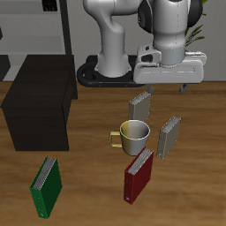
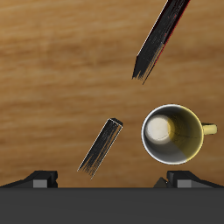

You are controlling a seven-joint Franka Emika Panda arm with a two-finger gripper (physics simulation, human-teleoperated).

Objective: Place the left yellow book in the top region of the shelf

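The left yellow book (image 1: 169, 135) stands upright on the table beside the mug, its striped page edges showing; in the wrist view (image 2: 101, 146) I see it edge-on from above. The other yellow book (image 1: 139, 104) stands farther back. The shelf (image 1: 40, 106), a large black box, sits at the far side of the table from these books. My gripper (image 1: 162, 86) hangs open and empty, high above the table and a little behind the left yellow book. Its fingertips (image 2: 39, 179) show in the wrist view, spread wide.
A yellow-and-white mug (image 1: 134, 134) stands between the books and also shows in the wrist view (image 2: 175, 133). A dark red book (image 1: 139, 174) stands near the front edge. A green book (image 1: 46, 187) stands before the shelf. A grey metal rack (image 1: 44, 26) stands at the back.
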